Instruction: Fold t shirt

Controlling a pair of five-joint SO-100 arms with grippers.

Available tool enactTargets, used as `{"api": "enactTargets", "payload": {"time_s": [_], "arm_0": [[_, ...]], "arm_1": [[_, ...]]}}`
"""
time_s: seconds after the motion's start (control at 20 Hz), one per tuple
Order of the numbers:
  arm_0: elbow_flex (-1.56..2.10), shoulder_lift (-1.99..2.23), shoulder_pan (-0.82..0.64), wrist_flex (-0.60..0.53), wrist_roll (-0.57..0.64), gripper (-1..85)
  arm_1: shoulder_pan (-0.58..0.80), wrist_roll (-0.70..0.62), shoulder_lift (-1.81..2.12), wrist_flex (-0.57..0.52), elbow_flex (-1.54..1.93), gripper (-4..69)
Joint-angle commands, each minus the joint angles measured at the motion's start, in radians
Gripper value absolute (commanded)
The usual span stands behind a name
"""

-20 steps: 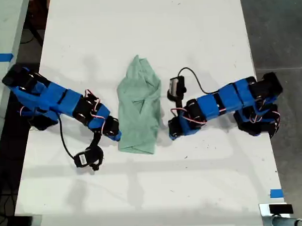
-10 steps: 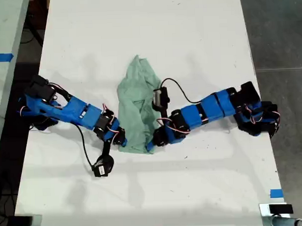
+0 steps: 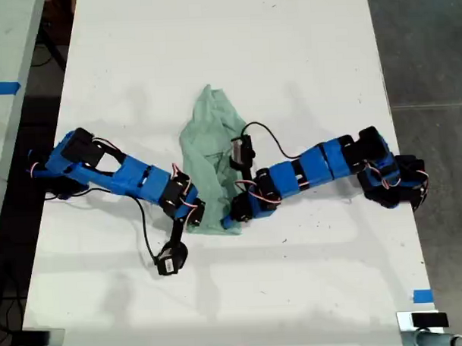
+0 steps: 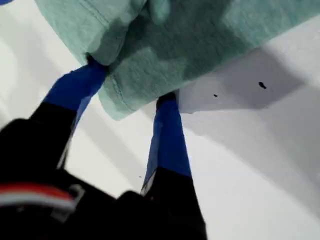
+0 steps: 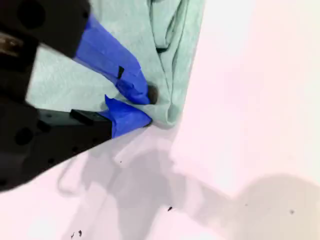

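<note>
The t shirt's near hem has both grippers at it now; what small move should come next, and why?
Probably close both and lift the hem. My first gripper has its fingers open astride one bottom corner of the t shirt, and my second gripper sits nearly pinched at the other corner, on the white table.

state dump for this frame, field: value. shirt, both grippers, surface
t shirt: pale mint green, wrinkled, partly folded into a long strip, lying on the table
first gripper: jaws open, straddling a corner of the shirt's hem
second gripper: jaws nearly closed at a shirt corner; grip on the cloth cannot be confirmed
arms: both at the shirt's near end in the exterior view, one from each side
table: white
fold status: not finished
</note>
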Motion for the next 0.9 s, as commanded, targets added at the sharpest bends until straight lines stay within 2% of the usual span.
{"api": "enactTargets", "payload": {"time_s": [0.0, 0.25, 0.45, 0.6, 0.85], "arm_0": [[-0.046, 0.002, 0.041, 0.002, 0.009, -0.1], [-0.063, 0.034, 0.089, 0.011, 0.002, -0.1], [-0.078, 0.156, 0.097, 0.017, 0.006, -0.1], [-0.078, 0.267, 0.005, 0.034, 0.06, -0.1], [-0.017, 0.448, -0.259, 0.173, 0.133, -0.1]], "arm_1": [[0.018, 0.012, -0.023, -0.014, -0.054, -1.2], [-0.029, 0.055, -0.035, 0.018, -0.075, -1.0], [-0.091, 0.008, 0.023, 0.061, -0.245, -0.9], [-0.003, -0.071, 0.156, 0.06, -0.258, -0.9], [0.253, -0.193, 0.184, -0.003, -0.245, -0.9]]}}
